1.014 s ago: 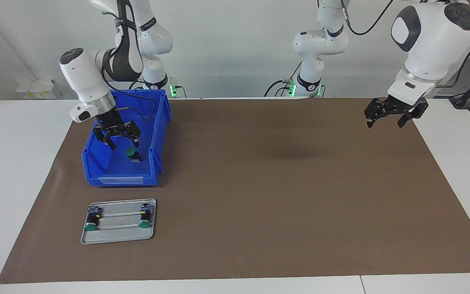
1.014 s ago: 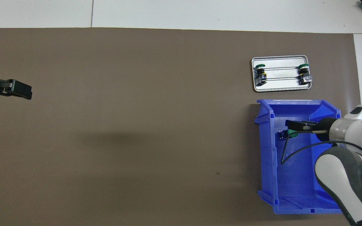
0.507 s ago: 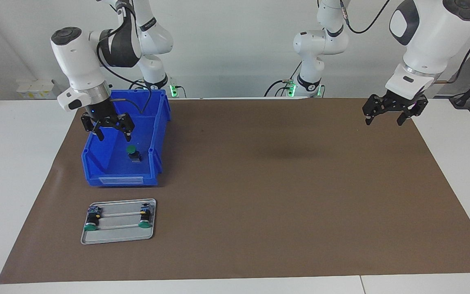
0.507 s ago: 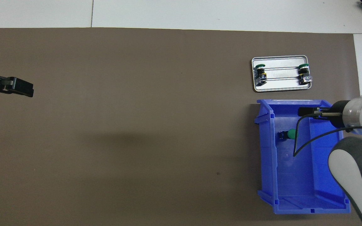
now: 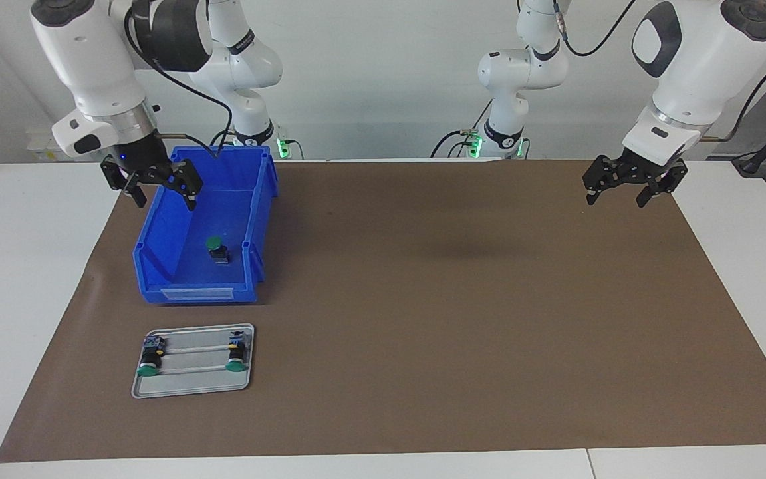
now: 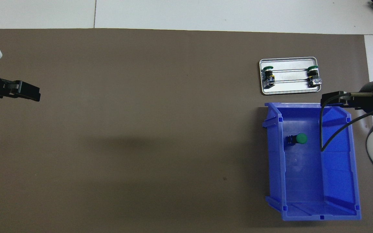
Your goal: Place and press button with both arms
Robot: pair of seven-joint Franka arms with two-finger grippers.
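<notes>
Nearest your arms, in the upper left of the facing frame, you had the blue bin [image 5: 201, 229] standing on the brown mat [image 5: 423, 299]. One button [image 5: 215, 249] lay inside it on the floor, green cap up and tipped a little, close to the wall that faces the middle of the table; in the overhead frame the same button [image 6: 297, 139] sat in the upper half of the bin [image 6: 312, 161], lower right of the picture. Nothing else was in the bin apart from a loop of black cable [image 6: 327, 129] hanging over it from the right arm.

Your right gripper [image 5: 154, 184] hung in the air over the bin's outer rim, upper left of the facing frame, fingers spread wide and holding nothing. In the overhead frame that gripper [image 6: 333, 98] showed just above the bin's top edge at the right side.

Your left gripper [image 5: 622, 185] hung over the mat at the upper right of the facing frame, well apart from everything, fingers also spread and empty; overhead it [image 6: 24, 92] came in at the left edge.

Farther out, lower left in the facing frame, the metal tray [image 5: 193, 382] lay flat just beside the bin. Two buttons lay in it on their sides, one at each end [image 5: 150, 359] [image 5: 237, 356], caps pointing away from your arms.
</notes>
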